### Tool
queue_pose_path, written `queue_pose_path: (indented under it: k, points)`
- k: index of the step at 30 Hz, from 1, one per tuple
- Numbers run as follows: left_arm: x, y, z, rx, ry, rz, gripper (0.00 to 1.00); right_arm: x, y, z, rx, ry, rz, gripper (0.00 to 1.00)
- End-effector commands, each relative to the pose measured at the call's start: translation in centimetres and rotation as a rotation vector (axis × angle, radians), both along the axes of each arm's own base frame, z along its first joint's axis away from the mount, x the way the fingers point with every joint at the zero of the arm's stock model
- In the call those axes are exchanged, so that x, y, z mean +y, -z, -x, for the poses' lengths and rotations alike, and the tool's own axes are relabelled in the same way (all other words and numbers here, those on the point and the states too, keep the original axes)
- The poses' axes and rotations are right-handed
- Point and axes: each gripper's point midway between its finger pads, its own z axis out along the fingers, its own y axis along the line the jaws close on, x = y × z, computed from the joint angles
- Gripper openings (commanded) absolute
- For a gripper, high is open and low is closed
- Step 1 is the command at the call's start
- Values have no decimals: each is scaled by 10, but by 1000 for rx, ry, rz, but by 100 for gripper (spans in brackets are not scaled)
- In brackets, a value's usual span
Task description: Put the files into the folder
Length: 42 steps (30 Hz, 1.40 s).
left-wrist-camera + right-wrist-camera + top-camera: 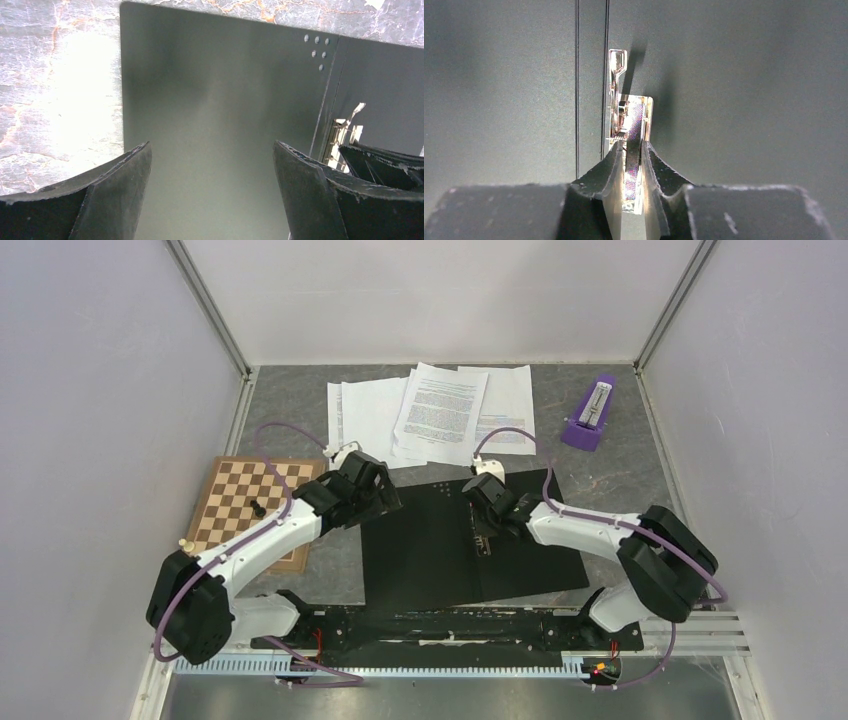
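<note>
Top external: folder (420,550) open, files (440,410) beyond; right claw (630,150) pinches clip (634,120), left claw (211,145) spread.

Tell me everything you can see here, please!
folder: one, black inside, lying open mid-table
metal clip: one, silver, on the folder's spine
paper sheets: several, white with black print, fanned out beyond the folder
chessboard: one, brown and cream, left side
chess piece: one, black, on the chessboard
pale piece: one, cream, at the chessboard's near-left corner
metronome: one, purple and white, far right
table: one, mottled grey
left arm, right arm: white and black, purple cables, near edge
left claw: black, open over the folder's left cover
right claw: black, pinching the metal clip
</note>
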Motion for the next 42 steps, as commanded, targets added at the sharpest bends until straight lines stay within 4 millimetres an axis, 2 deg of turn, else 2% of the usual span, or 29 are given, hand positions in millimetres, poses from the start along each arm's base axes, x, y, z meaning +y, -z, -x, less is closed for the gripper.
queue_pose_path:
  k: [1,9,10,14,21,25,28,30,32,37,40,42]
  points:
    - [-6,-14,-14,-58,24,-14,96,-2,-11,18,20,25,-51,0]
    - [-17,-13,-19,-52,55,-3,96,-1,-2,27,23,122,-106,1]
    - [-18,-14,-21,-55,60,-4,96,-1,0,26,18,133,-110,3]
    - [-23,-22,-28,-76,84,-9,96,1,-4,18,-11,144,-103,26]
    - [-35,-41,-46,-110,115,-8,97,7,-28,-7,-90,127,-71,43]
    - [-39,-60,-67,-153,111,-6,98,6,-51,-24,-150,107,-66,58]
    - [-32,-74,-101,-187,63,-4,99,12,-90,-57,-233,60,-93,77]
    - [-23,-81,-133,-208,28,-2,99,10,-119,-91,-305,50,-87,89]
    - [-13,-89,-168,-247,4,2,99,7,-137,-125,-378,39,-98,98]
    - [32,-84,-241,-272,-115,-5,99,-14,-151,-201,-426,73,-214,98]
    - [56,-70,-273,-280,-163,6,99,-27,-145,-238,-458,97,-228,98]
    - [75,-57,-287,-263,-199,3,99,-34,-132,-259,-451,113,-216,98]
